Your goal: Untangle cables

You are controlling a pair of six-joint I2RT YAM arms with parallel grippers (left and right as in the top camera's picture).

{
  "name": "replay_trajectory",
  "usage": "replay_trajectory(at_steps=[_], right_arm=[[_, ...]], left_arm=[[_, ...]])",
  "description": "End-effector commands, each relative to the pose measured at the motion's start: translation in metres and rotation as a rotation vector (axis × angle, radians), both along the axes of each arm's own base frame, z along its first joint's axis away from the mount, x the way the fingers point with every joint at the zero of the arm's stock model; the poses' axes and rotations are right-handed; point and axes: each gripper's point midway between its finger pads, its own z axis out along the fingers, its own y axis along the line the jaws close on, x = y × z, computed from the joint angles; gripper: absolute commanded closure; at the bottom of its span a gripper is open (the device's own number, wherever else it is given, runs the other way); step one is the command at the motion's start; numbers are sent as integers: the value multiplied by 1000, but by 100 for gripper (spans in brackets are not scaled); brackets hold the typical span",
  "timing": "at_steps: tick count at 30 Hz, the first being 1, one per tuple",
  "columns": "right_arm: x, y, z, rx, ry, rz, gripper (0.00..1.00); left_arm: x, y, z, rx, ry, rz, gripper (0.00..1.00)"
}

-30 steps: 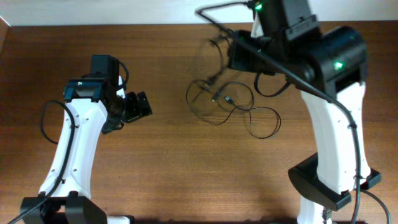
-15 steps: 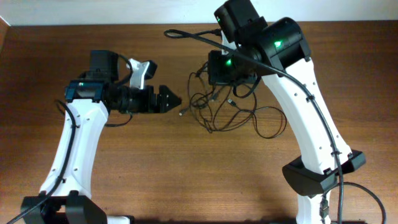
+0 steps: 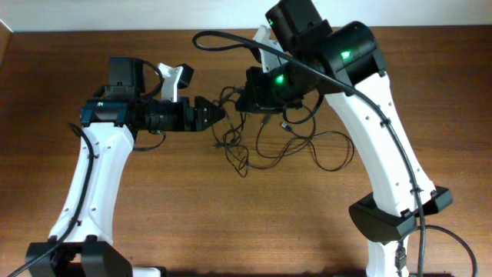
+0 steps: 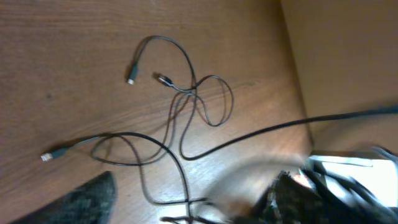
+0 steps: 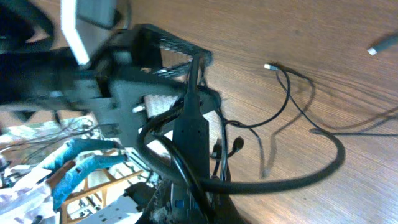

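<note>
Since both arm bases sit at the near edge of the wooden surface [image 3: 231,231], you can read the scene outward from there. Beyond a bare stretch of wood you reach the cables [image 4: 189,89]: a loose tangle of thin black cords lying about mid-surface, with its lowest loops trailing toward you and to the right. Your left wrist view shows strands crossing one another in a knot. One small plug [image 4: 132,79] lies free beside it, and another plug [image 4: 48,155] lies well apart at the end of a longer strand.

Just past those loops, the left end effector [image 3: 217,117] points rightward at the tangle's left side. Its fingers [image 4: 93,199] are spread, one at each lower corner of the wrist view and blurred. A cord runs through the gap, and you cannot tell whether either finger touches it.

A little farther and to the right, the right end effector [image 3: 244,100] hangs over the tangle with its fingers pressed together. Several strands rise off the wood to it, so it appears to be pinching the cables, though its dark body hides the contact itself.

Farthest out, the right arm's thicker black cable [image 3: 223,37] arcs near the far edge of the surface.
</note>
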Motion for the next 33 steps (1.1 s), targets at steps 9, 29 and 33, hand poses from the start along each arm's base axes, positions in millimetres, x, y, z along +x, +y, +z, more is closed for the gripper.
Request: replay_trajectory(at_steps=[9,29,33], right_arm=[[-21,-5,51,105,-113,37,96],[-25,-156,176,150,-556,-373,96],[-2,-192,156,-49,-573,-535,96]], left_arm=[[0,-15,-13,107,-27,-33,84],[2,58,-59,456,206,376,100],[4,13,-14,215,76,163,100]])
